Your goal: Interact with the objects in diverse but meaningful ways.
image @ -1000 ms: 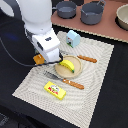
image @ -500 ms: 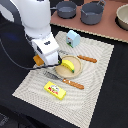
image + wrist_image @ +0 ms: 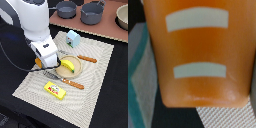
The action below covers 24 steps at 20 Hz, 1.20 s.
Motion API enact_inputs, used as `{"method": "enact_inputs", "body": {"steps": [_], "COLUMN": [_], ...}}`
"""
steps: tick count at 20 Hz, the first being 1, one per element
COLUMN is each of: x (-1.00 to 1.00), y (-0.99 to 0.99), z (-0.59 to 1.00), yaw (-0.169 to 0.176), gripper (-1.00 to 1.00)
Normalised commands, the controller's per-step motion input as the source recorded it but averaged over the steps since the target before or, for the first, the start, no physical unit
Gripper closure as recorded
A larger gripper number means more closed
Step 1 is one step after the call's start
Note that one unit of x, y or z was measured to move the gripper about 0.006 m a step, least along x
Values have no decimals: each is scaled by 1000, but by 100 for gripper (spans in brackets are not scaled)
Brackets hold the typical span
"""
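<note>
My gripper (image 3: 46, 63) hangs over the striped placemat (image 3: 97, 75), just off the exterior view's left of a tan plate (image 3: 64, 75). It is closing on an orange-brown bread loaf (image 3: 37, 62). The loaf (image 3: 198, 55), with two pale stripes, fills the wrist view, and the fingers are hidden there. A yellow banana (image 3: 70, 65) lies on the plate. A flat yellow box (image 3: 55, 89) lies on the mat's near part. A pale blue carton (image 3: 73, 38) stands at the mat's far edge.
Two orange-handled utensils lie on the mat, one beyond the plate (image 3: 87, 59) and one in front of it (image 3: 74, 83). Two dark grey pots (image 3: 66, 8) (image 3: 92, 12) and a pale bowl (image 3: 122, 17) stand on a brown board at the back.
The gripper has shifted only slightly, staying beside the plate. The other objects have not moved.
</note>
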Motion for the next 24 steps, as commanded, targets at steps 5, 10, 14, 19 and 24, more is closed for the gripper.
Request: {"method": "enact_inputs", "body": {"steps": [5, 10, 14, 19, 24], "x": [-408, -333, -253, -273, -163], "y": [127, 95, 120, -163, -729], "z": [401, 109, 155, 308, 615], "yaw": [109, 184, 177, 117, -8], "gripper": [100, 100, 100, 100, 100]}}
